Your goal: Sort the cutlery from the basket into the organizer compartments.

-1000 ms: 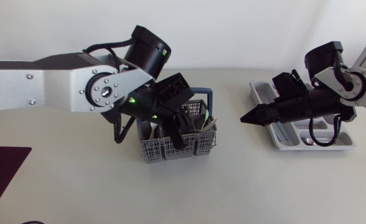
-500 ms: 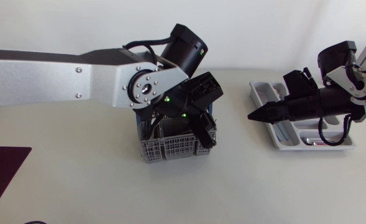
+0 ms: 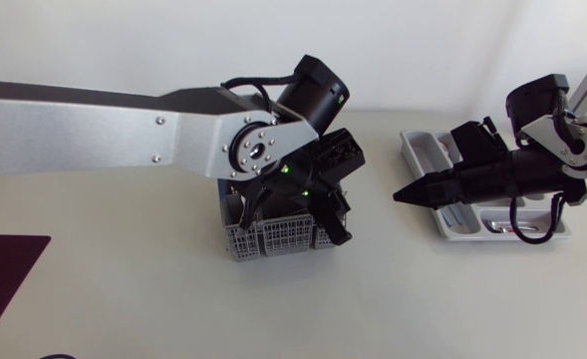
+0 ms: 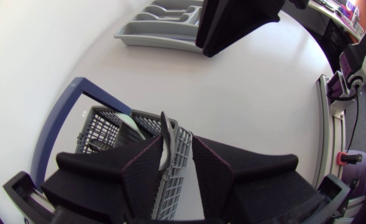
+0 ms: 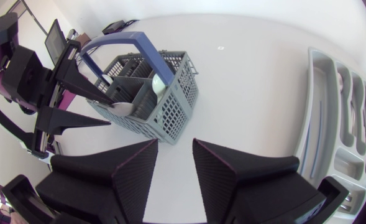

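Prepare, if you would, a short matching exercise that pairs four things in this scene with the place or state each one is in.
Things
1. left gripper
2. right gripper
3. basket
4. organizer

Places or states
A. flat grey tray divided into long compartments
B. open and empty, above bare table
C. open, astride a wall of the mesh container
D. grey mesh with cutlery standing inside

Pairs: 1-C, 2-B, 3-D, 4-A
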Robot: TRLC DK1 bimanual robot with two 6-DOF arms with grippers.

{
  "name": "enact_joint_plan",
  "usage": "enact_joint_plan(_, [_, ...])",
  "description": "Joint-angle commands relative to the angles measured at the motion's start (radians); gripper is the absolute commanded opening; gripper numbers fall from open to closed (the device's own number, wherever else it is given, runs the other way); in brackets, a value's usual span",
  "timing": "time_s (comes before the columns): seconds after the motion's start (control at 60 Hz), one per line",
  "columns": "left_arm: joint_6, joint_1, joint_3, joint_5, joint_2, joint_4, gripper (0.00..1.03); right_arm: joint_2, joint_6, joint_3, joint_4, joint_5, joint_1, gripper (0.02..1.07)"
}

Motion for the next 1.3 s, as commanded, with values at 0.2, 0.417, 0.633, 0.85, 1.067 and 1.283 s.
enact_joint_plan(0.2, [-0.007, -0.014, 0.03, -0.034, 0.051, 0.019, 0.33, -0.058, -0.035, -0.059, -0.005, -0.04, 0.078, 0.46])
enact_joint_plan(0.417, [-0.007, -0.017, 0.028, -0.041, 0.065, 0.034, 0.28, -0.07, -0.125, -0.077, -0.027, -0.048, 0.12, 0.46])
enact_joint_plan(0.633, [-0.009, -0.011, 0.027, -0.049, 0.069, 0.062, 0.17, -0.093, -0.159, -0.1, -0.028, -0.046, 0.138, 0.46])
enact_joint_plan(0.85, [-0.015, -0.011, 0.022, -0.048, 0.071, 0.07, 0.04, -0.104, -0.159, -0.119, -0.024, -0.046, 0.141, 0.46])
enact_joint_plan(1.067, [-0.049, 0.001, 0.002, -0.048, 0.03, 0.071, 0.04, -0.115, -0.159, -0.131, -0.024, -0.046, 0.141, 0.46])
enact_joint_plan(1.283, [-0.096, 0.047, -0.021, 0.005, -0.032, 0.1, 0.04, -0.117, -0.153, -0.138, -0.024, -0.046, 0.151, 0.46])
